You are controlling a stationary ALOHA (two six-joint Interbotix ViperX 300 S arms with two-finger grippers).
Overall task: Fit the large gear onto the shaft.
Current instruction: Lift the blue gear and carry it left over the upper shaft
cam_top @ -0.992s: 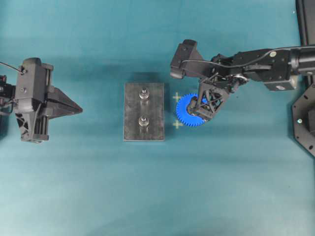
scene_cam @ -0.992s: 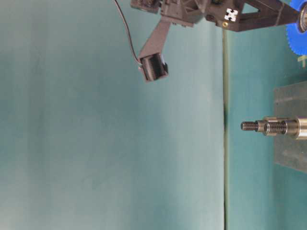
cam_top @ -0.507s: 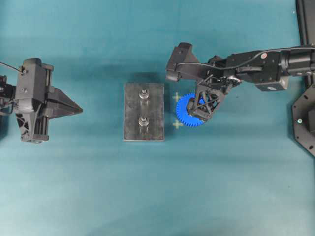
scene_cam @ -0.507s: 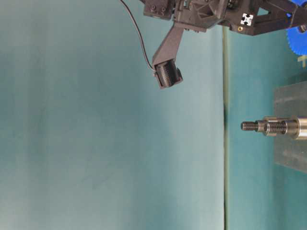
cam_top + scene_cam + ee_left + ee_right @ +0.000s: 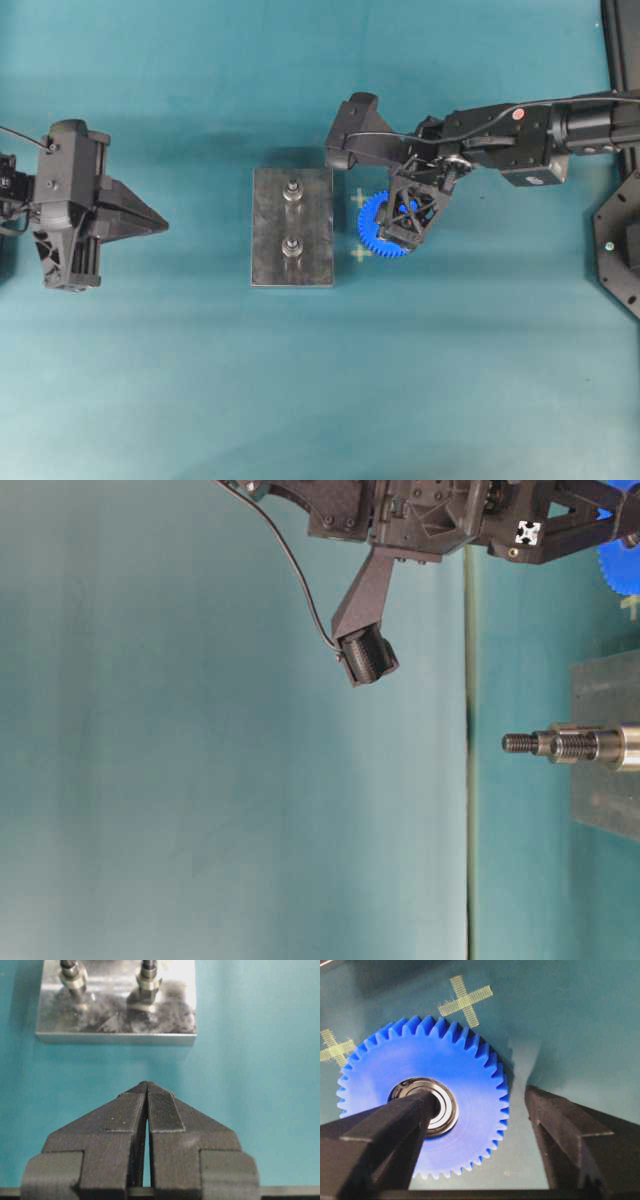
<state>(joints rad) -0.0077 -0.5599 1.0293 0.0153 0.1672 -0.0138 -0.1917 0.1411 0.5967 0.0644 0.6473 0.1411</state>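
overhead, teal table (image 5: 200,400), right pincer (image 5: 480,1130) apart astride large gear (image 5: 465,1075), left pincer (image 5: 146,1091) together

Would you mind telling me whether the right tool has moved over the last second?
Yes. In the overhead view the right tool has tilted left, toward the grey plate, and sits over the large gear, which lies where it was.

teal tabletop (image 5: 200,400), teal backdrop (image 5: 200,780)
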